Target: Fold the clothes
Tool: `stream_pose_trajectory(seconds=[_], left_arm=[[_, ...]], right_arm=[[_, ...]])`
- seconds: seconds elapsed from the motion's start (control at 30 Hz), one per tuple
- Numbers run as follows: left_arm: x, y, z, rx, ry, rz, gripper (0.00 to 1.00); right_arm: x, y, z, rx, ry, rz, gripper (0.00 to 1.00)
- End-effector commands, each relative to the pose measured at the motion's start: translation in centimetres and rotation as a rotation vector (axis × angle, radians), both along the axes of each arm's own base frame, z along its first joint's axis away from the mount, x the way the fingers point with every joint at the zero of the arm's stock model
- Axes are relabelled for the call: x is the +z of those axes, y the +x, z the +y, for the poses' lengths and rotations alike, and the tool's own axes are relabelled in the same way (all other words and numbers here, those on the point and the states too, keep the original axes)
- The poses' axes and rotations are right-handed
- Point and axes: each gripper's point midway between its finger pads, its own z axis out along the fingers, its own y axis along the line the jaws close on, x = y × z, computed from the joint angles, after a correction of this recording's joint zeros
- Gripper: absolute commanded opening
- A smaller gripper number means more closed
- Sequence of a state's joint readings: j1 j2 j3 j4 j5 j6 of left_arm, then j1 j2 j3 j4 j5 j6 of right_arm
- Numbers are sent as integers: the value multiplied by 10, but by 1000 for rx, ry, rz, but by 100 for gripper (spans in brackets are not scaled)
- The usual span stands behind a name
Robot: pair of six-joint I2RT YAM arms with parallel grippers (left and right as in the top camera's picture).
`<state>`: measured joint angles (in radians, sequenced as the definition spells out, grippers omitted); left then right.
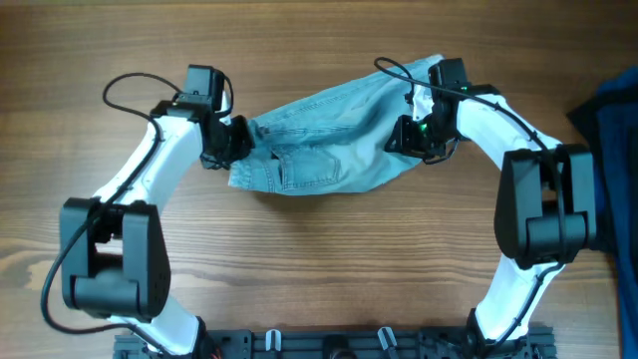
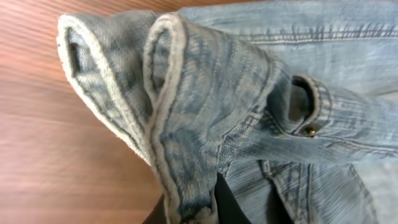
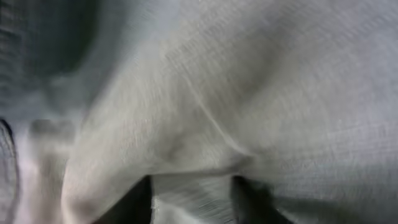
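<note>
Presently my left gripper (image 1: 234, 140) clenches one end and my right gripper (image 1: 409, 135) opens at the other end of the faded light-blue denim shorts (image 1: 329, 135), stretched over the brown wooden table (image 1: 319, 259), presumably to flatten them for folding

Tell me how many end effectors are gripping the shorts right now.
1. The left end effector pinches the shorts at their left end; the right end effector is opening at the right end. Neither is hidden.
</note>
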<state>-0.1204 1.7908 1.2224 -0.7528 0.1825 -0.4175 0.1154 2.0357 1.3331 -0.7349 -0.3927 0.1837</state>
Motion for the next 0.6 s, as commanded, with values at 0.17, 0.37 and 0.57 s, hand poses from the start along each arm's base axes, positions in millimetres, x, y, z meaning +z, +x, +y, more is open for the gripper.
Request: stream_pose_trajectory(seconds=[0.17,0.37,0.57], left_arm=[[128,9,83,-12,391,-158,4],[182,20,69,-101,533,-264,4],[186,33,3,-236,575,-369,4]], right_arm=[[111,21,-43,-181,-42,-246,63],[130,13,-42,-179,-31,-272,64],[129,10,-43,-178,-33,-258,64]])
